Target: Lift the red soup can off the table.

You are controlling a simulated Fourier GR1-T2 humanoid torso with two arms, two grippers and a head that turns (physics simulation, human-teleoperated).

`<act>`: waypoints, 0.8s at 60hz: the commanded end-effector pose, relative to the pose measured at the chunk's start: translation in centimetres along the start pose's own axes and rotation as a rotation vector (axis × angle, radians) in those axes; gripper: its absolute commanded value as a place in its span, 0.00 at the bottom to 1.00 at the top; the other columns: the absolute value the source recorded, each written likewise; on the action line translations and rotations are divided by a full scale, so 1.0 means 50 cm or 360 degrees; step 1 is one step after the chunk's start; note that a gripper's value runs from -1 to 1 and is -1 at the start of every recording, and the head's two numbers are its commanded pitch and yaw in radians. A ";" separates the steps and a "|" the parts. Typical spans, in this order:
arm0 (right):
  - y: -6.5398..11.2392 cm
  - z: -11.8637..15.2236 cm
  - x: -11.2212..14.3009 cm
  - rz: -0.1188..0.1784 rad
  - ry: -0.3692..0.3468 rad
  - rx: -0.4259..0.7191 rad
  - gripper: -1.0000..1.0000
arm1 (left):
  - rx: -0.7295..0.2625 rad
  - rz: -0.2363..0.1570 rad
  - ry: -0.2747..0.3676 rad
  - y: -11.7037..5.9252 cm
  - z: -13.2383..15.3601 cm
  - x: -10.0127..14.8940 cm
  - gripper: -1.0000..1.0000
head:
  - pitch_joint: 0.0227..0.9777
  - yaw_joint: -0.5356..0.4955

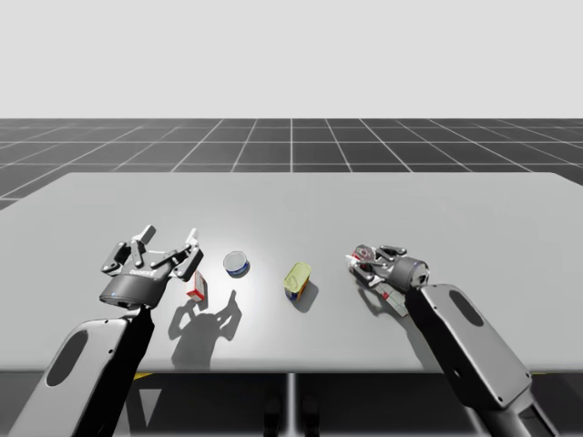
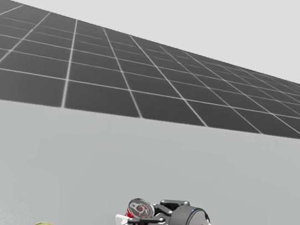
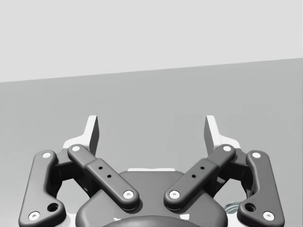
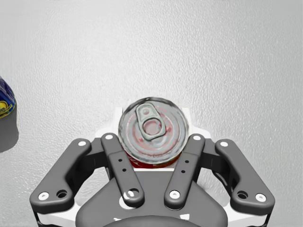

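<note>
Clearly my right hand [image 4: 152, 113] is the nearer 1: its 2 fingers press the red soup can [image 4: 152, 135] from both sides, gripping it. The can stands upright, lid toward the palm, low at the table [image 4: 222, 52], so the lift should go straight up. My left hand [image 1: 169, 235] hangs open, well apart.

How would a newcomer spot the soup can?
On the grey table, go to the right end of the row, at my right hand. The soup can is gripped there: red-sided with a pull-tab lid, unlike the blue can and yellow-green can.
</note>
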State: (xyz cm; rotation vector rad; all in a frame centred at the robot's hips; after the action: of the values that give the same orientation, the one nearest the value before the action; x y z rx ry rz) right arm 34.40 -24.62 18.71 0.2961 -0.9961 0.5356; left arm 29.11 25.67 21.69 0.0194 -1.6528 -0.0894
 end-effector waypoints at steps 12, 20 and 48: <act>-0.008 0.031 0.043 -0.0014 -0.0102 -0.0149 0.95 | 0.0003 0.0008 -0.0004 0.002 0.000 0.001 0.00 | 0.43 0.19; -0.005 0.052 0.079 0.0029 -0.0152 -0.0163 0.97 | 0.0005 0.0015 -0.0007 0.003 0.000 0.003 0.00 | 0.44 0.18; 0.003 0.146 0.218 0.0151 -0.0442 -0.0299 1.00 | 0.0006 0.0026 -0.0015 0.007 0.002 0.008 0.00 | 0.46 0.17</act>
State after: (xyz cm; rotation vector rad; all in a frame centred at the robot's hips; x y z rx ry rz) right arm 32.84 -24.19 27.16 0.2722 -1.2288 0.5632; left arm 29.01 26.00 22.05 0.0092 -1.6605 -0.0732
